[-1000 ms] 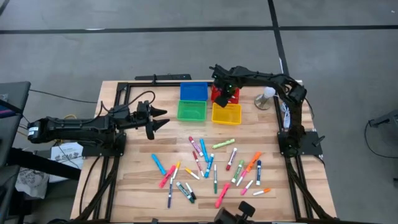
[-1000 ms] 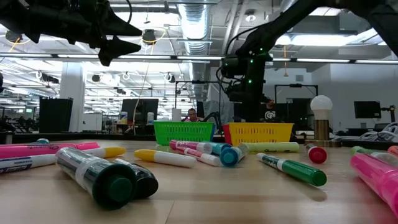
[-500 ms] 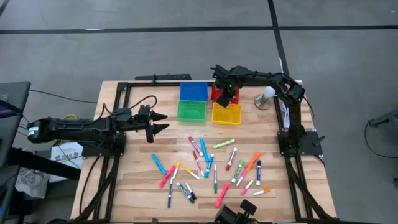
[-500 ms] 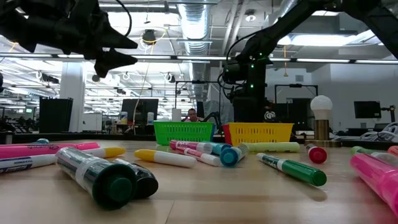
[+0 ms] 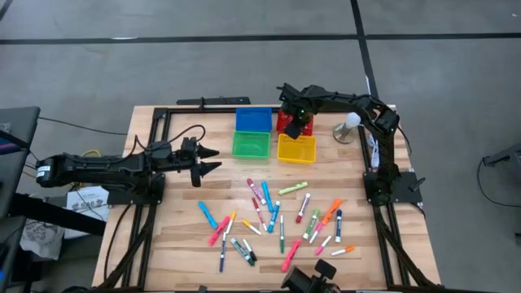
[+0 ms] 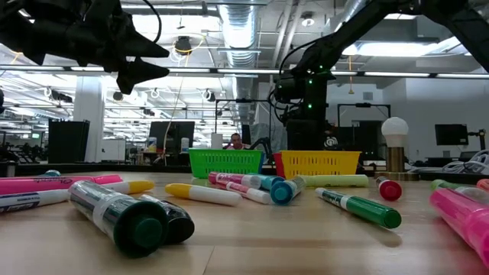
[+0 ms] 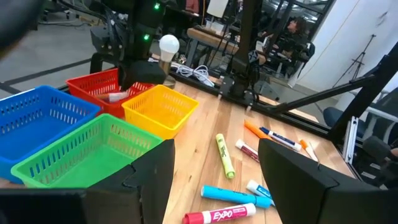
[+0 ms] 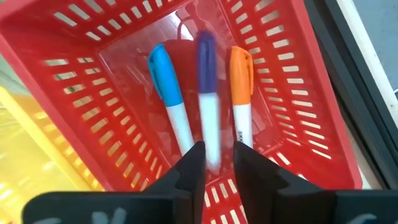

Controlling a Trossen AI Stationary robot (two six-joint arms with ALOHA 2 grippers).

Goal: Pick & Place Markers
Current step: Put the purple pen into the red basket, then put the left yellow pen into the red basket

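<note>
1. Wooden plank table [image 5: 179, 244] in a black frame, seen whole only from above; grain and seams plain in the low view.
2. Left arm stretched well above the table's left side, its left hand [image 5: 213, 159] well apart from the baskets. Fingers spread wide, nothing between them, shown best by the left wrist view [image 7: 214, 146].
3. Four square slotted plastic baskets in a block at the far middle: blue [image 5: 253, 120], green [image 5: 250, 145], yellow [image 5: 296, 149], red [image 5: 305, 124]. Mostly green and yellow visible from table height.
4. Right hand [image 5: 293, 129] above the red basket, pointed down into it. Fingers parted a little in the right wrist view [image 8: 217, 149]; purple-capped marker [image 8: 207, 93] blurred in the gap, contact impossible to tell.
5. Also inside the red basket, seen only from the right wrist: blue-capped marker [image 8: 168, 93] and orange-capped marker [image 8: 241, 87], white barrels, lying side by side.
6. Loose markers [image 5: 281, 220] scattered over the near middle of the table, thin with bright caps.
</note>
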